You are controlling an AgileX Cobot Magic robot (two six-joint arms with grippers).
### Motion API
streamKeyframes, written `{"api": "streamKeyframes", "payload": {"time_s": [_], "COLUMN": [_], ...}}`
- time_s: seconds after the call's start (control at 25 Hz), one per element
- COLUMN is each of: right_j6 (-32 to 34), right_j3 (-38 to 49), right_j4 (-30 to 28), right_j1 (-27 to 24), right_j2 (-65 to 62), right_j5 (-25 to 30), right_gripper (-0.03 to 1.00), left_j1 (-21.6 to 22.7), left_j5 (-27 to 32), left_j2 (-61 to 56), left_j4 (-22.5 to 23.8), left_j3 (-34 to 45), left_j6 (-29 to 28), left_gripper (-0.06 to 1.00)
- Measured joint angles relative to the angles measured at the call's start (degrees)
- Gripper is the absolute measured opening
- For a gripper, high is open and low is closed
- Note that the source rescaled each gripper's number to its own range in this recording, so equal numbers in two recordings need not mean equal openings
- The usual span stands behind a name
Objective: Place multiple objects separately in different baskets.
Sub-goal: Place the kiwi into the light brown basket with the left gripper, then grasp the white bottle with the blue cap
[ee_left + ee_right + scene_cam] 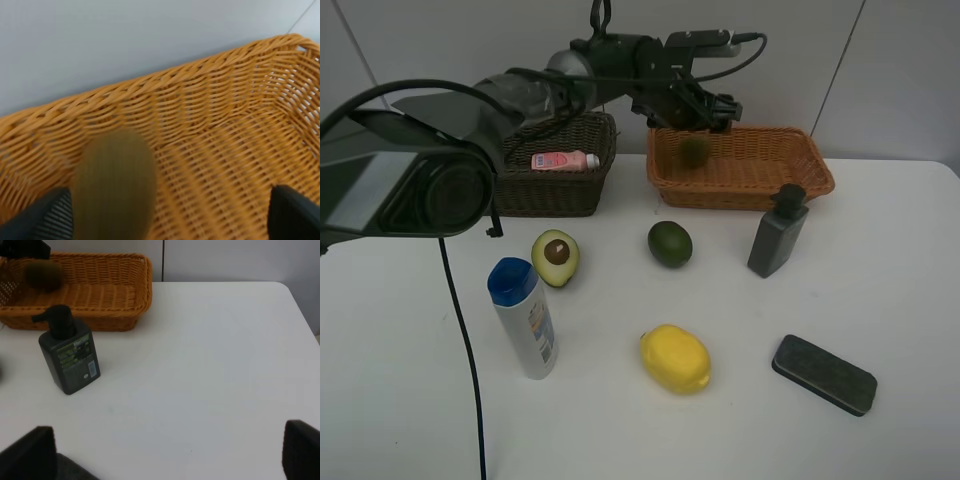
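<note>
From the high camera we see the left gripper (698, 108) reaching across to hang over the near-left end of the orange-tan basket (750, 190). The brown kiwi (695, 150) shows as a blur below it, apart from the fingers and inside the basket walls. The pink bottle (563, 160) lies in the dark basket (555, 190). On the white table (880, 270) stand or lie the halved avocado (556, 257), green lime-like fruit (670, 243), yellow lemon (675, 358), white blue-capped bottle (525, 318), dark grey pump bottle (778, 232) and dark slab (823, 373), all apart from one another. In the left wrist view the two fingers (42, 215) are spread wide and grip nothing. The blurred kiwi sits close to one of them, over the basket's woven floor; we cannot tell whether they touch. In the right wrist view the right gripper (165, 455) is likewise spread and empty above bare table, with the pump bottle upright just beside the basket.
</note>
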Motion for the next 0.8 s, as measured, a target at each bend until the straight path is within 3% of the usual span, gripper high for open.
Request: {"api": "streamKeyframes", "payload": {"time_s": [0.2,0.32,0.4,0.44,0.64,0.8], "right_j6": [0.00,0.00,0.00,0.00,0.00,0.00], "right_j3": [0.00,0.00,0.00,0.00,0.00,0.00], "right_j4": [0.00,0.00,0.00,0.00,0.00,0.00], "right_j1": [0.00,0.00,0.00,0.00,0.00,0.00], "right_j2": [0.00,0.00,0.00,0.00,0.00,0.00], "right_j5": [0.00,0.00,0.00,0.00,0.00,0.00], "right_gripper": [0.98,0.98,0.98,0.98,0.98,0.98], "left_j1": [0.07,0.07,0.07,0.07,0.07,0.01], "left_j5": [11.91,24.59,35.24,37.83,40.30,40.27], "left_j2": [-6.24,-11.91,-15.71,-17.26,-24.46,-33.26], "left_j4": [0.11,0.69,1.07,1.30,0.73,-1.70], "left_j3": [0.00,-0.21,-0.28,-0.20,3.36,14.50], "left_j6": [0.06,-0.17,-3.39,-5.10,-7.99,-7.74], "left_gripper": [1.00,1.00,1.00,1.00,1.00,1.00]}}
